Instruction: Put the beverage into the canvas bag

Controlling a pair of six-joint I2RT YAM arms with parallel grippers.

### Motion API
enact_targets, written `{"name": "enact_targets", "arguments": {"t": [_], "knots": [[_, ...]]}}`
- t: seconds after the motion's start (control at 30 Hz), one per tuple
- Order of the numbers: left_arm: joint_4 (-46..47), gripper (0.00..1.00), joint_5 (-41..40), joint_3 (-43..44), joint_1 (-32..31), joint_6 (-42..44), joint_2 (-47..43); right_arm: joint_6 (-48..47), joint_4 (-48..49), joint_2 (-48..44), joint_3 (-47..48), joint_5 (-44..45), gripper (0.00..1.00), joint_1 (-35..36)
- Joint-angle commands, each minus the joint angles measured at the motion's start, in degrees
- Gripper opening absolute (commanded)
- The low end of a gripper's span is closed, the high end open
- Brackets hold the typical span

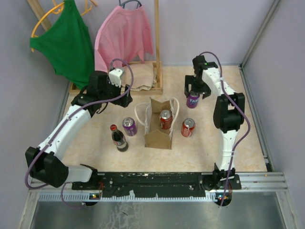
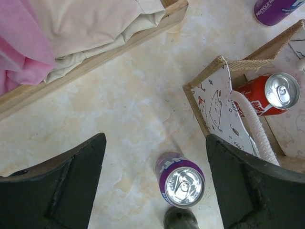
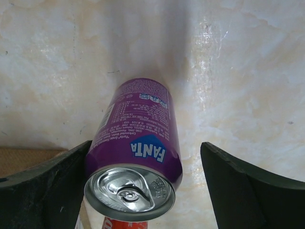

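The right claw (image 3: 145,148) is straddling the purple can (image 3: 136,124), wide open, gripping nothing; closing off-centre, we are risking tipping it.

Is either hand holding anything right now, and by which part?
Nothing is held. The right hand is open around the upright purple Fanta can, with a clear gap on one side. The left hand hangs open and empty.

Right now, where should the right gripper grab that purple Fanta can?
Grip the Fanta can around its round side, mid-height, coming straight down. It stands upright, and the right gripper hangs open above it, one finger each side.
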Motion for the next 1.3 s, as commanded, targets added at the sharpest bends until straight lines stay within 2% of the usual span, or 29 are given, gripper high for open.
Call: {"name": "enact_targets", "arguments": {"t": [0.0,0.1,0.2,0.27,0.33,0.4,0.53,0.73,0.83,1.0,1.27], "knots": [[0.2,0.91,2.1,-0.6,0.2,-0.7,-0.2,-1.0,-0.4,-2.9,-0.1,0.2,0.91,0.7],[0.3,0.9,2.3,-0.3,0.2,-0.8,0.1,-1.1,-0.4,-3.0,-0.4,1.1,0.87,0.8],[0.2,0.9,2.5,-0.5,0.2,-0.7,0.2,-1.0,-0.3,-3.3,-0.3,1.1,0.66,0.7],[0.1,0.9,2.7,-0.8,0.2,-0.9,0.2,-0.8,-0.5,-3.5,-0.1,0.7,0.38,0.7],[0.1,0.9,2.8,-1.0,0.2,-1.2,0.2,-0.7,-0.9,-3.9,0.3,0.2,0.16,0.7],[0.1,0.9,2.8,-1.3,0.2,-1.2,-0.1,-0.6,-1.9,-4.6,1.4,0.1,0.01,0.8],[-0.1,0.9,2.7,-1.7,0.2,-1.0,-0.2,-0.3,-4.7,-6.8,8.0,0.4,0.0,0.8],[0.0,0.9,2.2,-1.8,0.2,-0.9,-0.1,0.8,-9.1,-8.8,27.0,-3.5,0.0,1.0],[0.1,0.9,2.0,-1.8,0.2,-1.1,0.1,2.7,-8.9,-10.6,32.5,-6.5,0.0,1.9],[0.0,0.9,1.9,-2.0,0.2,-1.3,0.3,6.3,-4.4,-16.5,30.9,-11.2,0.0,7.2],[-0.6,0.9,1.5,-2.6,0.2,-1.3,-0.3,10.5,-4.7,-22.0,29.9,-5.8,0.0,22.5]]}}
